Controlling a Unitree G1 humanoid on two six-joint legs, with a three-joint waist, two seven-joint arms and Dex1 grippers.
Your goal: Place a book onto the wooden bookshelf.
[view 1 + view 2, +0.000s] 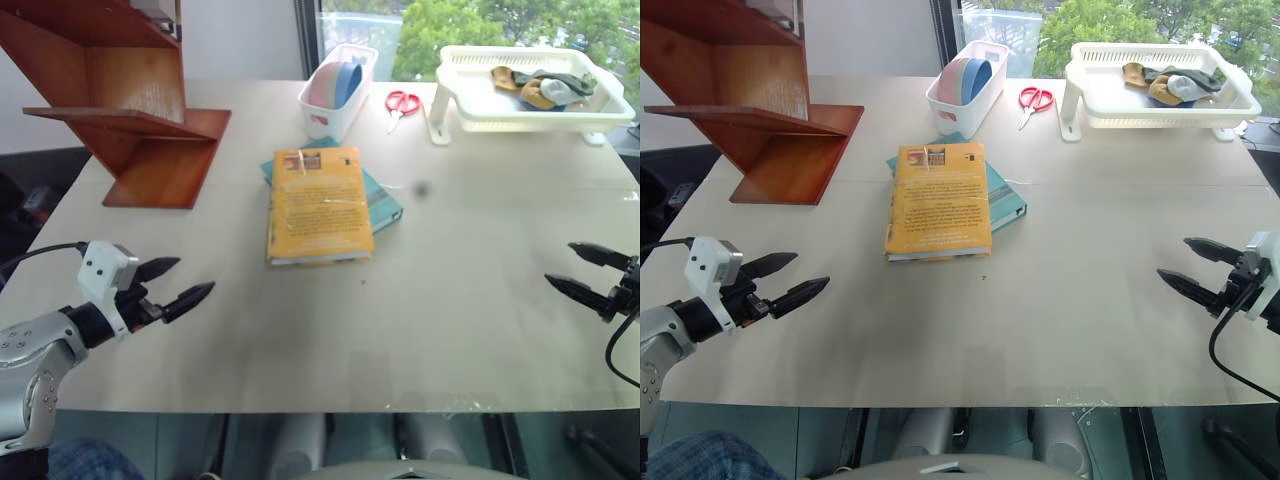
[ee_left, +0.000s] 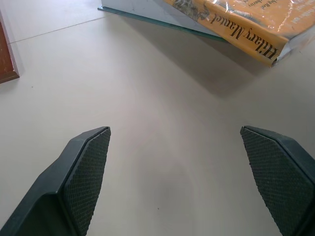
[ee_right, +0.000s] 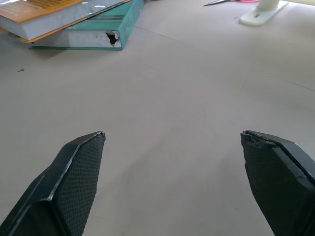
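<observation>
Nothing is done yet: the book (image 1: 318, 205) lies on the surface (image 1: 450, 300), apart from the wooden bookshelf (image 1: 120, 100), with the left gripper (image 1: 176, 283) and right gripper (image 1: 585, 270) both released and empty.

We see a yellow book lying flat mid-table, both grippers held apart near the front corners.

The book (image 1: 938, 200) lies on top of a teal book (image 1: 1006, 203), which sticks out from under it toward the table's right edge. The wooden bookshelf (image 1: 750, 110) stands at the table's (image 1: 1090, 320) back left corner, well apart from the books. Along the back edge we find a narrow white basket (image 1: 965, 92), red scissors (image 1: 1036, 99) and a wide white tray (image 1: 1155, 100) holding some cloth items. The left gripper (image 1: 790, 279) and the right gripper (image 1: 1188, 264) hover over the front of the table, fingers spread, holding nothing.
</observation>
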